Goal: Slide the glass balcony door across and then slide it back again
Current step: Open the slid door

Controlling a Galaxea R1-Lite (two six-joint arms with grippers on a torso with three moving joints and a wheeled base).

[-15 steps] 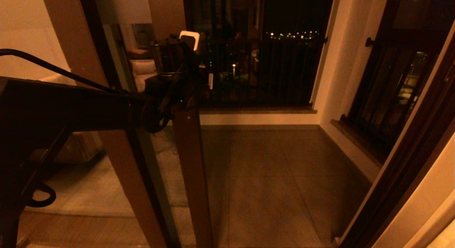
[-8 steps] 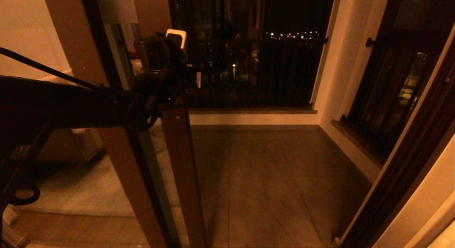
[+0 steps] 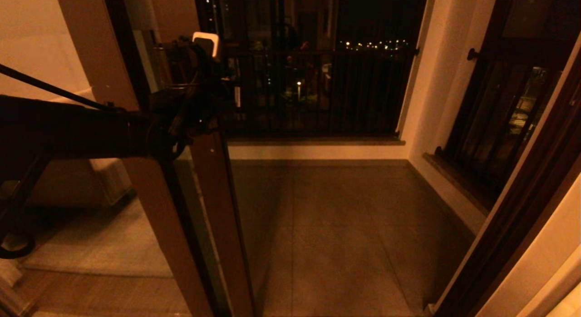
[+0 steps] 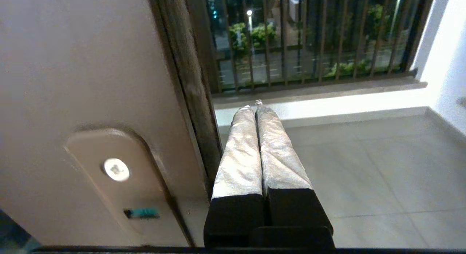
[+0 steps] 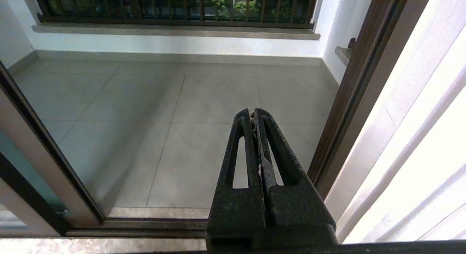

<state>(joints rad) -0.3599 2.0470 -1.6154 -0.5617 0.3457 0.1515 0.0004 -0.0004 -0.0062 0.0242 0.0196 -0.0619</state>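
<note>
Left end effector (image 4: pixel 256 108) closed beside glass balcony door (image 4: pixel 91 83)

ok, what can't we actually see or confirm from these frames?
- Contact: in the head view the left arm hides where the left tool meets the glass balcony door; the left wrist view shows it shut beside the stile's edge, touching or not unclear.
- Door's top and bottom rail: outside the head view.
- Right tool: shut, hidden from the head view.
</note>
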